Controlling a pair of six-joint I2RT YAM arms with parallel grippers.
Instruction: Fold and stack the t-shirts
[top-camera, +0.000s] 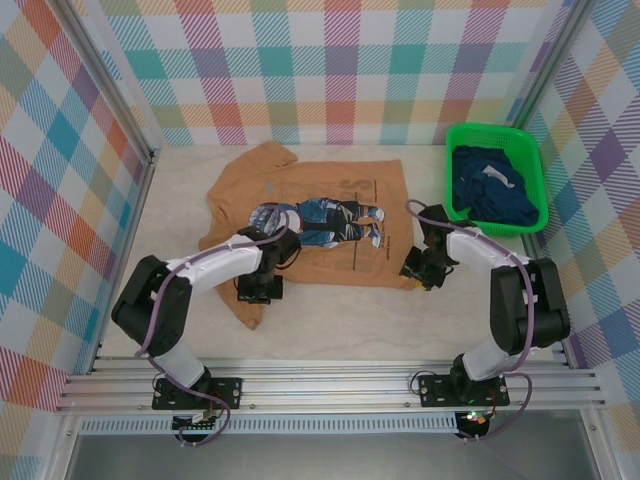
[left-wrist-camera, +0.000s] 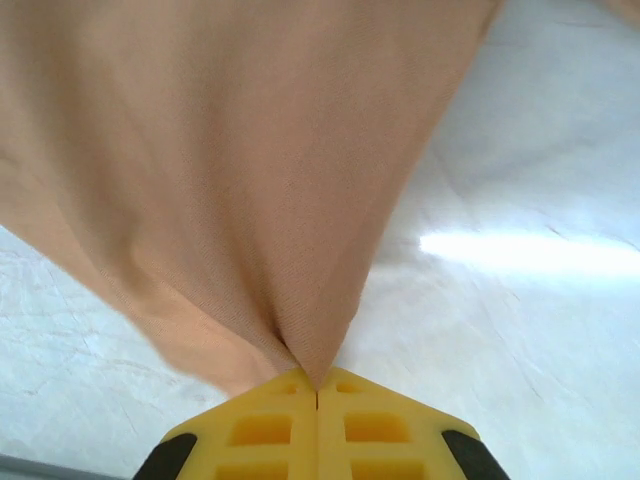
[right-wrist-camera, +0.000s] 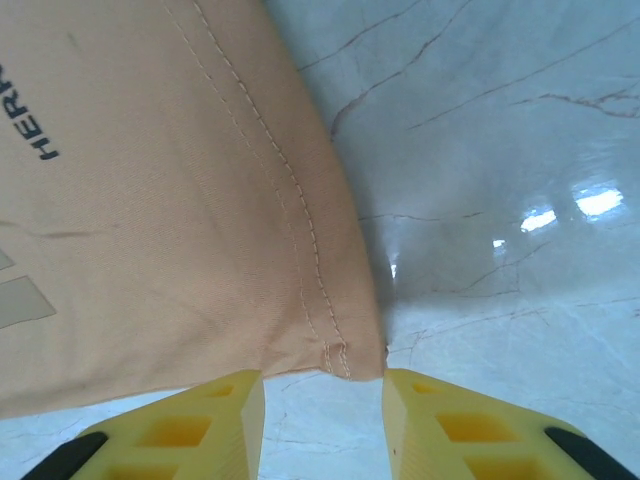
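The tan-orange t-shirt (top-camera: 320, 190) lies spread on the table, its cartoon print facing up. My left gripper (top-camera: 259, 290) is at the shirt's near left part. In the left wrist view the yellow fingers (left-wrist-camera: 270, 425) are pressed together on a pinched fold of tan cloth (left-wrist-camera: 250, 180), which rises from the left gripper (left-wrist-camera: 317, 386). My right gripper (top-camera: 415, 270) is at the shirt's near right corner. It stands open (right-wrist-camera: 320, 392), and the stitched hem corner (right-wrist-camera: 340, 352) lies just ahead of the gap, untouched. Dark navy t-shirts (top-camera: 495, 190) are heaped in the basket.
The bright green mesh basket (top-camera: 495, 131) stands at the back right, against the checked wall. Bare marble tabletop (top-camera: 340, 320) runs between the shirt and the arm bases. Checked walls close in the left, back and right sides.
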